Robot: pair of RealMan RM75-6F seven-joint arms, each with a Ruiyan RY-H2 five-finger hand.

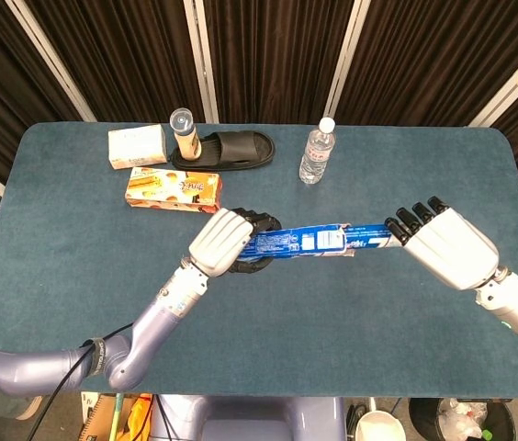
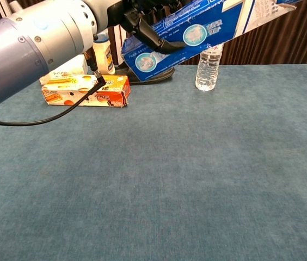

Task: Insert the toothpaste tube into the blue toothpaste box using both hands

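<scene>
Over our blue table with dark curtains behind, we see the left hand gripping the blue box – the right hand holds the toothpaste tube poking into it.

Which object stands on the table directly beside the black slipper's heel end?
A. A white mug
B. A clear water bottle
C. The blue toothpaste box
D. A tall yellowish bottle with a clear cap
D: the tall yellowish bottle stands upright against the left end of the black slipper.
</scene>
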